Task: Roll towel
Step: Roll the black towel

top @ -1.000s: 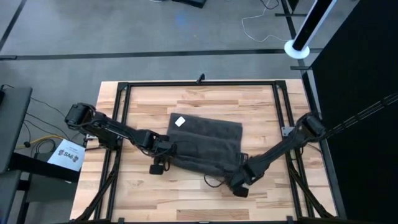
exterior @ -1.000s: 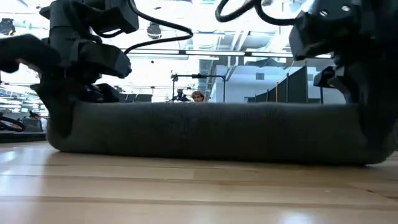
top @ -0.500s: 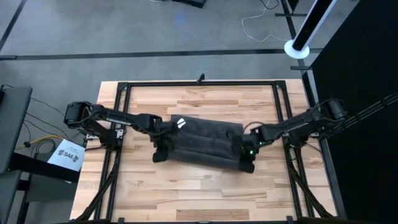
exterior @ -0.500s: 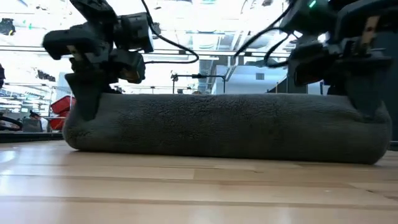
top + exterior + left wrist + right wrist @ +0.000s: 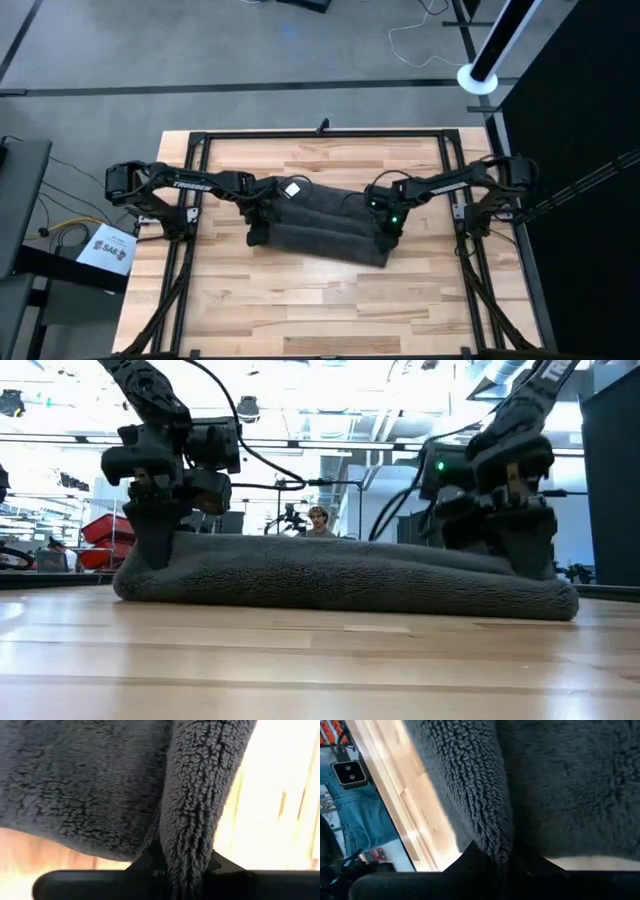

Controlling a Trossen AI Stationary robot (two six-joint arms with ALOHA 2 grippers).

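I see the towel [image 5: 325, 230], dark charcoal terry, folded into a long, low, partly rolled bundle across the middle of the tabletop [image 5: 300, 310]. My left gripper [image 5: 262, 213] pinches its left end; my right gripper [image 5: 385, 218] clamps its right end.

Towel [image 5: 325, 232] mid-table [image 5: 300, 310], left hand [image 5: 262, 212] on its left end, right hand [image 5: 386, 215] on its right

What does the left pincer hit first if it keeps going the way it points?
The towel itself: the left pincer is already clamped on a fold of it, with more towel directly ahead. Likely the tabletop beneath, though depth is unclear.
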